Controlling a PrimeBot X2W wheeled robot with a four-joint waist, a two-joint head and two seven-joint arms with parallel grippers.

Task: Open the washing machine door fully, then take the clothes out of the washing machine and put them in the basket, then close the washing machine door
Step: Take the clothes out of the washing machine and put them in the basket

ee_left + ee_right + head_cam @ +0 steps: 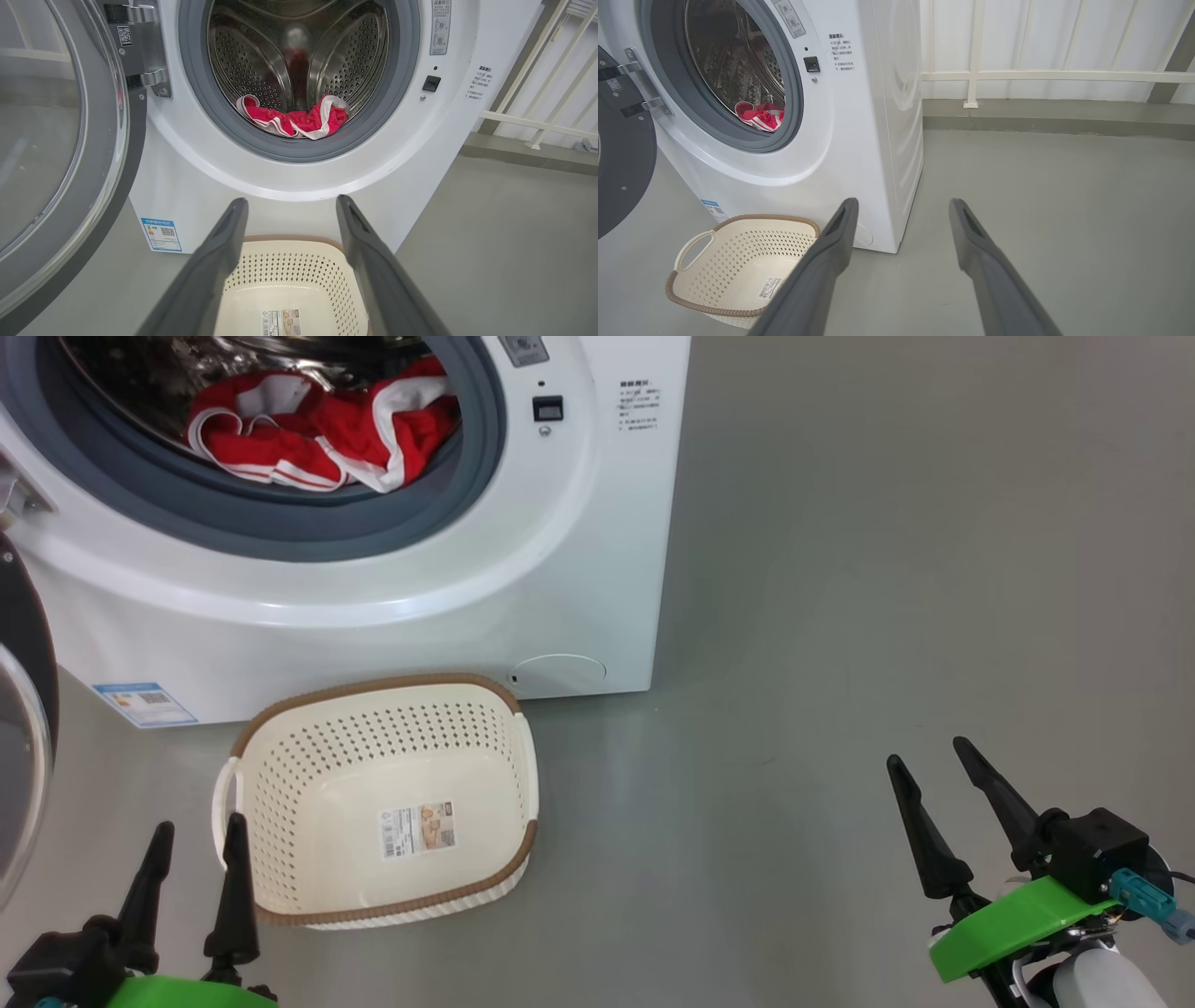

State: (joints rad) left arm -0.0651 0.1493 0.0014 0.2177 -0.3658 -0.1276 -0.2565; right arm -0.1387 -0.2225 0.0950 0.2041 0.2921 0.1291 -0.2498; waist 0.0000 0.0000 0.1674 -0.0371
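Note:
The white washing machine (pixel 597 523) (pixel 187 186) (pixel 859 140) stands with its door (pixel 23 747) (pixel 56 154) (pixel 621 154) swung open to the left. Red clothes (pixel 322 429) (pixel 294 121) (pixel 761 116) with white stripes lie at the front of the steel drum. On the floor before the machine sits the cream basket (pixel 280 803) (pixel 289 275) (pixel 738 261), with nothing in it but a paper label. My left gripper (pixel 201 821) (pixel 292 207) is open, held in the air and pointing forward at the machine. Off to the right over the floor, my right gripper (pixel 929 751) (pixel 903 207) is open.
Grey floor (pixel 887 569) stretches to the right of the machine. A white railing (pixel 1041 74) and a pale wall stand behind it. A low grey kerb (pixel 1064 116) runs along the wall's foot.

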